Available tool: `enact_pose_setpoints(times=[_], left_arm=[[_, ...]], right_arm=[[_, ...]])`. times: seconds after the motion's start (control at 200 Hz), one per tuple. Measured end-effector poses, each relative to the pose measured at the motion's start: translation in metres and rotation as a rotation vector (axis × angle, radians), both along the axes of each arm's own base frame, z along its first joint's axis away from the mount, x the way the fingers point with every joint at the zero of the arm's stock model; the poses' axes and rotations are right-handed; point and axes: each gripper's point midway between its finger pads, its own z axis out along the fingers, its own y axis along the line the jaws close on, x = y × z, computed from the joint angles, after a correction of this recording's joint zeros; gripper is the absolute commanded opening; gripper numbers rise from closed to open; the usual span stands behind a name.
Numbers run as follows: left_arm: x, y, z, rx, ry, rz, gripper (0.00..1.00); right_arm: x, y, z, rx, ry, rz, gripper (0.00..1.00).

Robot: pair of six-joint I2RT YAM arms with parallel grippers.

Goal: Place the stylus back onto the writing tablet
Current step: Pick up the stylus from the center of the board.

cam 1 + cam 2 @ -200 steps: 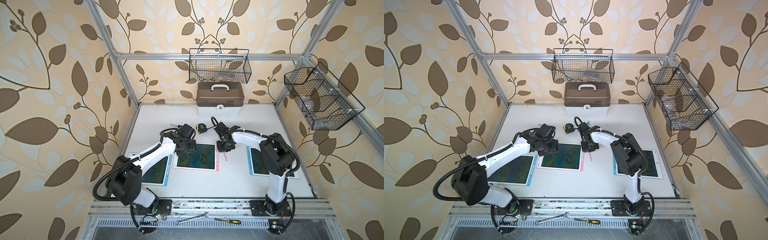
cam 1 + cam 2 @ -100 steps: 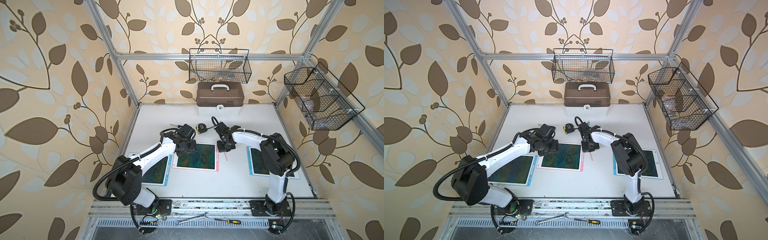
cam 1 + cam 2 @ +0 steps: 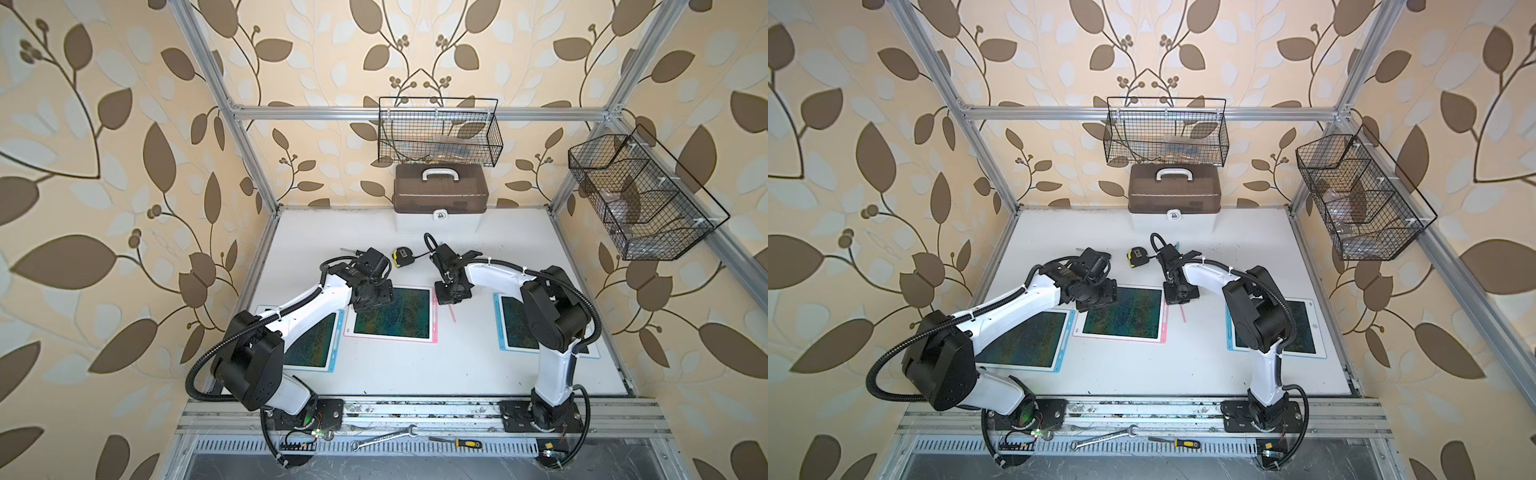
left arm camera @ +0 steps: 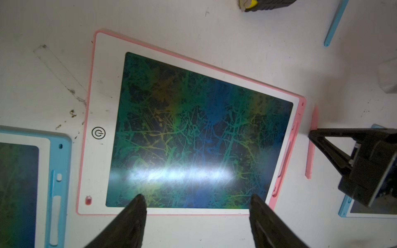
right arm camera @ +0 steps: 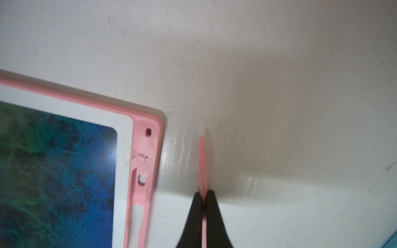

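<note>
Tabletop (image 3: 395,374) unchanged; right end effector (image 5: 203,194) now pinches pink stylus (image 5: 202,163), left end effector (image 4: 196,197) spread.

The left arm (image 3: 307,302) and right arm (image 3: 496,275) are extended forward and angled inward; the left gripper (image 4: 196,200) is held wide apart, while the right gripper (image 5: 204,194) is pinched closed, pointed down.

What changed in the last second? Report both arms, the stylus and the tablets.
The right gripper closed the last bit onto the pink stylus, which still lies on the table beside the pink tablet. Unchanged: both arms' positions, the left gripper open above that tablet, the blue tablets and the tape measure.
</note>
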Motion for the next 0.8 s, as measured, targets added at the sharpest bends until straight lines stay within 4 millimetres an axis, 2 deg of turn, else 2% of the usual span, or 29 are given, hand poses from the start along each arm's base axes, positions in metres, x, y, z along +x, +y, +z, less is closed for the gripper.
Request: enact_pose_setpoints(times=[0.365,0.8], left_arm=[[0.000,0.000,0.000,0.000,0.000,-0.001,0.76],[0.001,-0.001,-0.002,0.002,0.003,-0.002,0.76]], right_arm=[[-0.007,0.001,0.002,0.004,0.025,-0.006,0.00],[-0.019,0.016,0.025,0.130,-0.002,-0.054,0.00]])
